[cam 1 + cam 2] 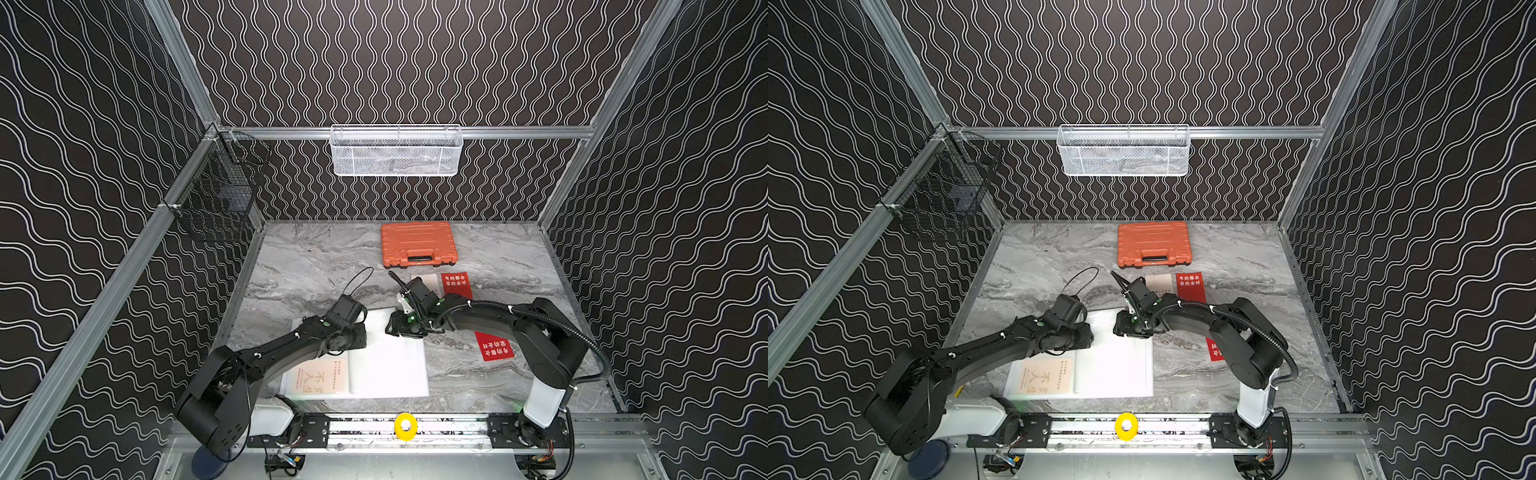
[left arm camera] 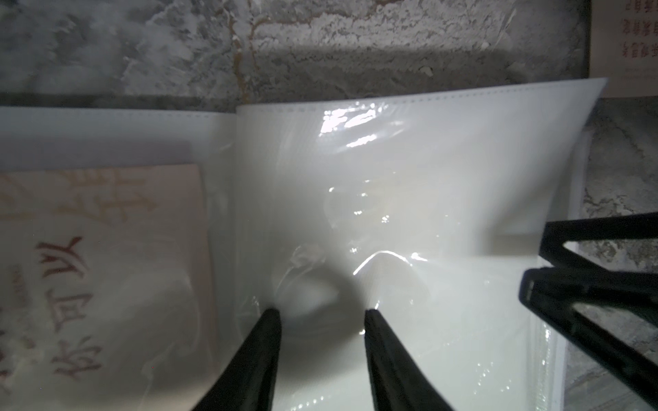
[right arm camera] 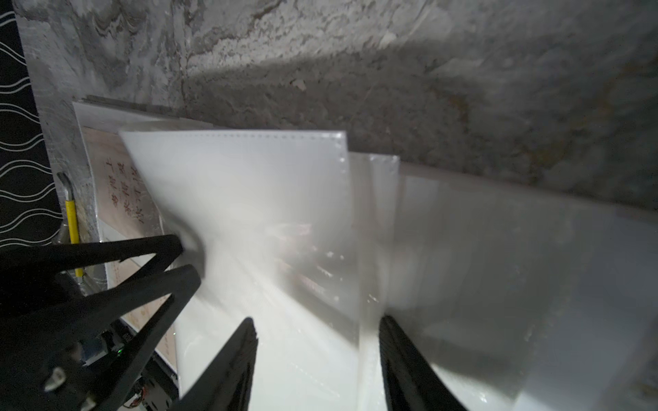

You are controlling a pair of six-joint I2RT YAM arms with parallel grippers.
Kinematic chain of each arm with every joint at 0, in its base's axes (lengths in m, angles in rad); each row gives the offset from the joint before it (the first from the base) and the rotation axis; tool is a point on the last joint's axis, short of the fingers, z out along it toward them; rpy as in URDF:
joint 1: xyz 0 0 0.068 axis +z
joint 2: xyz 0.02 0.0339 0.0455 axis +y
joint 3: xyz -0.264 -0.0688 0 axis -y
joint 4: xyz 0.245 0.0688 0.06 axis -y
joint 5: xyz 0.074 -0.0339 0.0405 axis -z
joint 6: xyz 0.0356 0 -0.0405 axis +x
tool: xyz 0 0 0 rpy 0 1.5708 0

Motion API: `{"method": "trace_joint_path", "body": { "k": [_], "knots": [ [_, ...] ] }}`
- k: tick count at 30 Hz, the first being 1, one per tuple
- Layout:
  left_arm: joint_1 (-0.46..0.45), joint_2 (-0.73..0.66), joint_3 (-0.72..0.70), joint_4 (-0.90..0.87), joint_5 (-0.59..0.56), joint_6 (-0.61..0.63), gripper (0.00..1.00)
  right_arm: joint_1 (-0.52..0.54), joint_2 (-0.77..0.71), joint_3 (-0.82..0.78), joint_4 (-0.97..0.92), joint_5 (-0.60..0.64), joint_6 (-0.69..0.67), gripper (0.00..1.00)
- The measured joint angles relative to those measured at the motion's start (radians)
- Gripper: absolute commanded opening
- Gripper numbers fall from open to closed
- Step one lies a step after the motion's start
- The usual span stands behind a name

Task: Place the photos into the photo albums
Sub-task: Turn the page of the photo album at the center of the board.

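The photo album [image 1: 390, 365] [image 1: 1117, 365] lies open at the table's front, its pages white. A cream photo [image 1: 320, 376] [image 2: 99, 267] sits in the left page's sleeve. My left gripper [image 2: 322, 313] [image 1: 359, 334] is part shut, its tips resting on the right page near the spine. At the album's far right corner my right gripper [image 3: 317, 320] [image 1: 397, 326] is open, with a lifted page [image 3: 249, 185] curling above it and a sheet's edge standing between the jaws. Loose photos lie to the right: a red one [image 1: 455, 282], a cream one [image 1: 432, 282] and another red one [image 1: 494, 347].
An orange plastic case [image 1: 417, 244] lies at the back centre of the marble table [image 1: 299, 266]. A white mesh basket [image 1: 395, 151] hangs on the back wall and a black wire basket [image 1: 216, 195] on the left wall. A yellow knob [image 1: 405, 426] sits on the front rail.
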State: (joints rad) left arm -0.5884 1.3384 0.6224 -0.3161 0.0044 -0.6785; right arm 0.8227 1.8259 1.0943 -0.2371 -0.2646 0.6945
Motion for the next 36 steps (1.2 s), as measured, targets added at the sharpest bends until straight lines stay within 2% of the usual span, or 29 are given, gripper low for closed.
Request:
{"method": "trace_joint_path", "body": {
  "k": [10, 19, 36],
  "knots": [
    [0.011, 0.003, -0.008, -0.001, 0.0, 0.0, 0.44, 0.007, -0.006, -0.001, 0.002, 0.004, -0.007, 0.56],
    [0.011, 0.003, -0.008, -0.001, 0.001, 0.0, 0.44, 0.014, -0.089, -0.001, -0.023, 0.079, -0.011, 0.56],
    [0.013, -0.002, -0.013, -0.001, 0.005, 0.0, 0.44, 0.026, -0.028, 0.013, -0.005, 0.024, -0.021, 0.56]
  ]
}}
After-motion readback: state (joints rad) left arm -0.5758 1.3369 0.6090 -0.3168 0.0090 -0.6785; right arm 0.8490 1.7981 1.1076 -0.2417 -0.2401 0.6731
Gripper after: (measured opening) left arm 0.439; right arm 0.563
